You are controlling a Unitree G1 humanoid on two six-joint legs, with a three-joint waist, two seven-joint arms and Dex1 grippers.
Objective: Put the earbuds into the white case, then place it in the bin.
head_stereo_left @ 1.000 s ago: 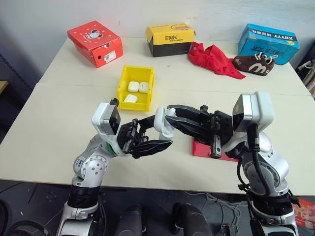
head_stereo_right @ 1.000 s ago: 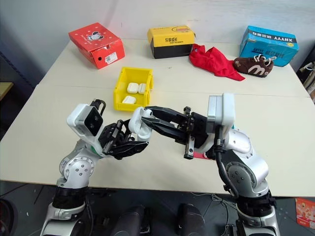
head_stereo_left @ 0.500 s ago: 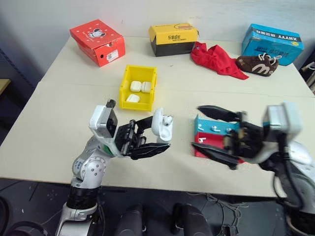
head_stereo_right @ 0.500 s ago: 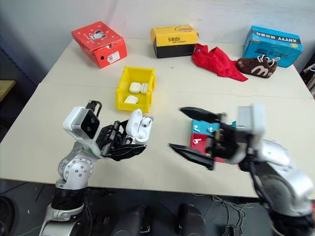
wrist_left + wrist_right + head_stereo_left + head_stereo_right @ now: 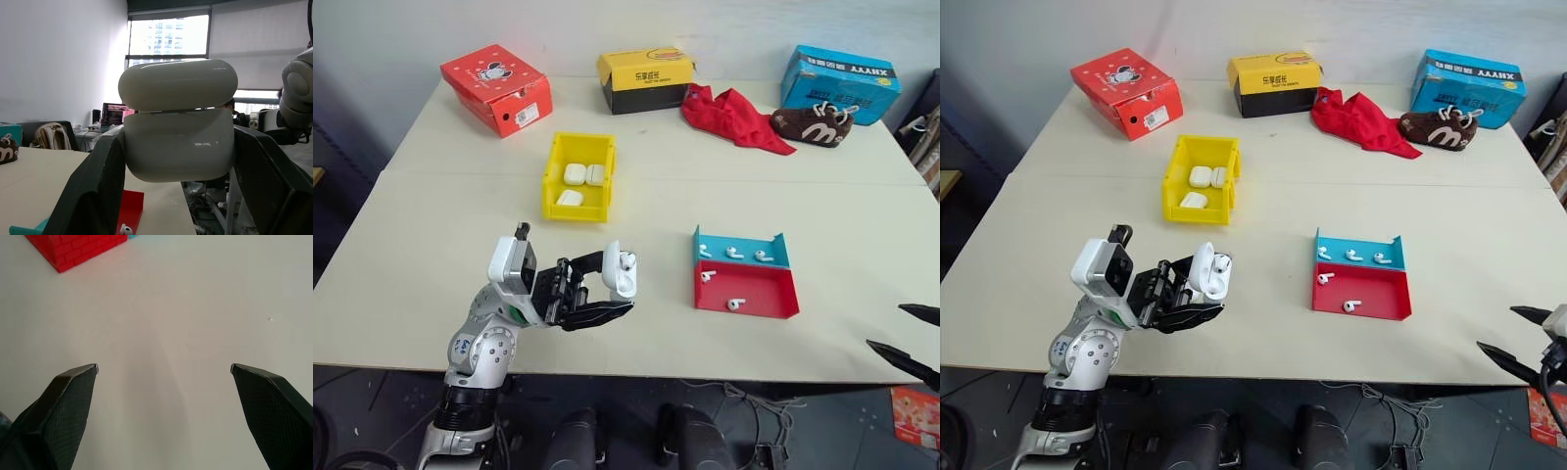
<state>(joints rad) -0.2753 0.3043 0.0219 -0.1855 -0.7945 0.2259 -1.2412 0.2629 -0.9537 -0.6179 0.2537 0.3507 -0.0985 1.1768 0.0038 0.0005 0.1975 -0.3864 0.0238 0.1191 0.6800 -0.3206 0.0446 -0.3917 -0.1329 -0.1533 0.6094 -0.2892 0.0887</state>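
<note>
My left gripper (image 5: pixel 610 286) is shut on the white case (image 5: pixel 621 271), held above the table's front left part. The case's lid stands open and an earbud (image 5: pixel 628 260) sits in it. In the left wrist view the case (image 5: pixel 178 122) is clamped between both fingers (image 5: pixel 93 191). Several loose earbuds (image 5: pixel 734 253) lie in the red-and-blue tray (image 5: pixel 766 294). The yellow bin (image 5: pixel 551 176) stands behind, holding three closed white cases (image 5: pixel 576 173). At the far right my right gripper (image 5: pixel 891 328) hangs open and empty over bare table, as the right wrist view (image 5: pixel 164 366) also shows.
Along the back edge stand a red box (image 5: pixel 496 86), a yellow-black box (image 5: pixel 646 78) and a blue box (image 5: pixel 840 80). A red cloth (image 5: pixel 734 113) and a brown shoe (image 5: pixel 820 125) lie beside them. The tray's red corner (image 5: pixel 73 247) lies ahead of the right gripper.
The right gripper left the case, opened wide and swung far to the right and down. The left gripper sank slightly to the left, still holding the open case.
</note>
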